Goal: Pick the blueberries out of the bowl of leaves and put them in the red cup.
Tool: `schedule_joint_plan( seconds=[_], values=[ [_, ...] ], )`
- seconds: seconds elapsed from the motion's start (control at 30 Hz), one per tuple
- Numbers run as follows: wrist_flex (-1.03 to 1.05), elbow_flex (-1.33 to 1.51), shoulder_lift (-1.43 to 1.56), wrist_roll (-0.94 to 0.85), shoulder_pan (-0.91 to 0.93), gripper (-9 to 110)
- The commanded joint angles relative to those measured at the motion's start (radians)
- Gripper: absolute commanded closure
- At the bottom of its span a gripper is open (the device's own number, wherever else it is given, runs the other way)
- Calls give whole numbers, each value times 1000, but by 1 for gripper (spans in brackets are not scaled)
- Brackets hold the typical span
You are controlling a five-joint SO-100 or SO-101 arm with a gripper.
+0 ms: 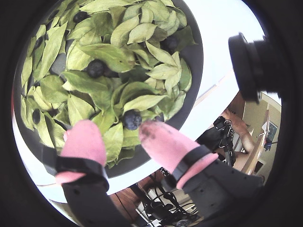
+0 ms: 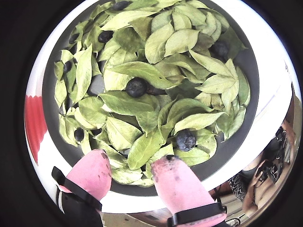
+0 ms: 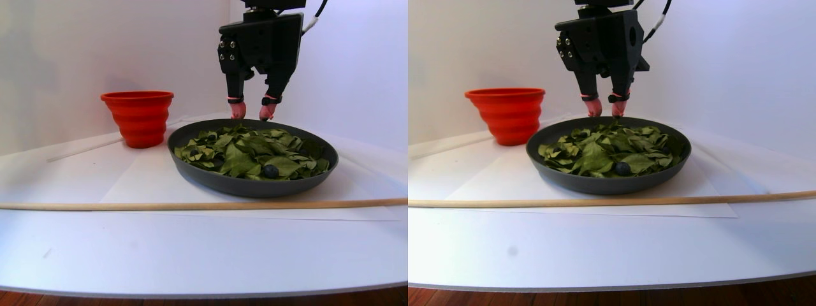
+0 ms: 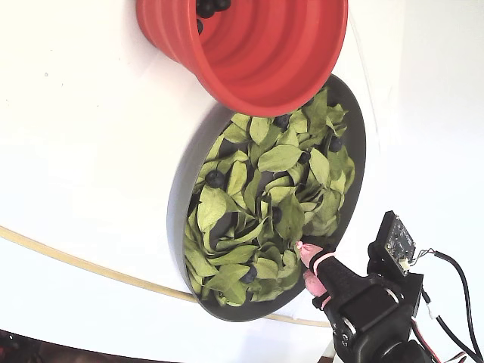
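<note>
The end effector (image 1: 117, 130) hangs over the near rim of the bowl (image 1: 196, 52) w/ its 2 pink-tipped fingers (image 1: 85, 142) spread apart and nothing pinched between them. In a wrist view a blueberry (image 1: 132, 119) lies on the leaves (image 1: 109, 54) just ahead of the gap, closer to the right finger. In a wrist view the same blueberry (image 2: 185, 140) sits just above the right finger (image 2: 177, 182); a 2nd one (image 2: 136, 87) rests near the bowl's middle, and more dark berries peek from under leaves toward the upper left rim.

In the stereo pair the end effector (image 3: 251, 113) points down at a slant, tips just above the leaf heap at the far side of the bowl (image 3: 252, 185), apart from the leaves; whether they graze a leaf can't be told. The red cup (image 3: 138, 118) stands upright on the white bench (image 3: 191, 248), beside the bowl on the left and slightly behind it. A thin wooden rod (image 3: 191, 205) lies across the bench in front of the bowl.

The fixed view shows the red cup (image 4: 249, 64) next to the bowl (image 4: 181, 204), w/ a few blueberries (image 4: 206, 7) already inside it. The end effector (image 4: 306, 265) sits at the bowl's lower right edge, over the leaves (image 4: 261, 204).
</note>
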Motion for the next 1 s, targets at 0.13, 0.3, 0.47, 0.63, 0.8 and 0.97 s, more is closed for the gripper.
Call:
schedule_joint_plan(
  seconds=[0.13,0.3,0.47,0.63,0.8,0.97],
  values=[
    [-52,-63,-25,-6,11,85],
    [-92,-72,-61,-2,11,86],
    [-110,-80,-86,3,9,86],
    [-138,-92,-123,3,8,86],
    [-156,-103,-150,6,5,86],
    [-178,-115,-179,11,2,86]
  ],
)
